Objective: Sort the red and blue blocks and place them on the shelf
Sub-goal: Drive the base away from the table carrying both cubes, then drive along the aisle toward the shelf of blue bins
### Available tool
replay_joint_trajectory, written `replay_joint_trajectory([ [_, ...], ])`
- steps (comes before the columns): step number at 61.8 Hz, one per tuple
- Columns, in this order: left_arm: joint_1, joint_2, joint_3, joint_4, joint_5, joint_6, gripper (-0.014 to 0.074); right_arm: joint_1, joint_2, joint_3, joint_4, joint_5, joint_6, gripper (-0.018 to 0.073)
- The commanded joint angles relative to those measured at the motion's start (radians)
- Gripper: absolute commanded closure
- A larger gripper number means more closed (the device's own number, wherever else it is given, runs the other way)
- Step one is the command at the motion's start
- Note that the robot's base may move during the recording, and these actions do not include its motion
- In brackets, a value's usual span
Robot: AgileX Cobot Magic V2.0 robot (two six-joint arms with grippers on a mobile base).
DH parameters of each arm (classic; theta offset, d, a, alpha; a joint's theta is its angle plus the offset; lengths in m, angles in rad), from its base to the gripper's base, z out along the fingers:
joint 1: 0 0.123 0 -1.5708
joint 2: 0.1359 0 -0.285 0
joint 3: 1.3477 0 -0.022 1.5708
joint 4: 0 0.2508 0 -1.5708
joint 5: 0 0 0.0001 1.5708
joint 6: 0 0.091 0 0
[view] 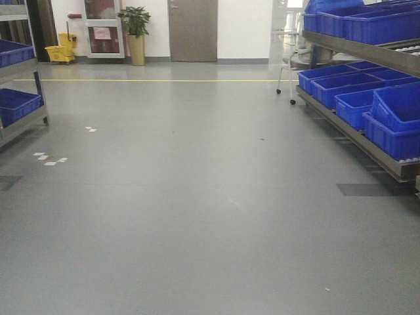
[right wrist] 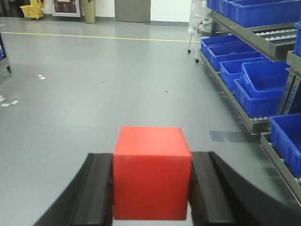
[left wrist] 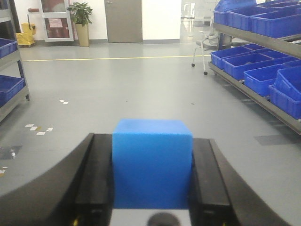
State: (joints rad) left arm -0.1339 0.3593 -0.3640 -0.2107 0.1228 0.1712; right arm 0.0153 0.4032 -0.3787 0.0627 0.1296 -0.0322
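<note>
"Blue block (left wrist: 152, 162) in the left tool (left wrist: 152, 143), red block (right wrist: 151, 172) in the right tool (right wrist: 151, 157). Which step is this, would you say?"

"Carrying, I'd judge. Both cubes are up off the floor (view: 197, 197), each wedged between a pair of black fingers (left wrist: 96, 179), and neither is on any shelf yet."

"How wide are the tools?"

"Only as wide as a cube. On each one the pads (right wrist: 101, 188) press flat against the block's left and right faces, so both tools are closed on their loads. The top face of each block shows above the fingers."

"And the shelf itself?"

"There's a metal rack (view: 357, 51) along the right side, loaded with blue bins (view: 387, 29), and a second rack (view: 20, 129) at the far left. Both are well apart from the tools, with grey floor between. I can't tell from here which rack, or which level, is meant for the blocks."

"So what does the next move call for?"

"Getting close, I think. The base has to roll up to the shelf before either arm can reach it. Then each block needs lowering square onto a level, red and blue in separate spots, and only then should the fingers part. Letting go early would drop a cube on the floor."
</note>
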Motion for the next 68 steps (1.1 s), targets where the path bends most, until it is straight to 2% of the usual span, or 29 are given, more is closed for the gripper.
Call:
replay_joint_trajectory([
  [1, -0.002, 0.005, -0.033, -0.004, -0.085, -0.001, 0.0471, -0.007, 0.003, -0.029, 0.003, -0.09, -0.004, 0.0511],
  [68, -0.002, 0.005, -0.033, -0.004, -0.085, -0.001, 0.0471, -0.007, 0.003, -0.029, 0.003, -0.09, -0.004, 0.0511],
])
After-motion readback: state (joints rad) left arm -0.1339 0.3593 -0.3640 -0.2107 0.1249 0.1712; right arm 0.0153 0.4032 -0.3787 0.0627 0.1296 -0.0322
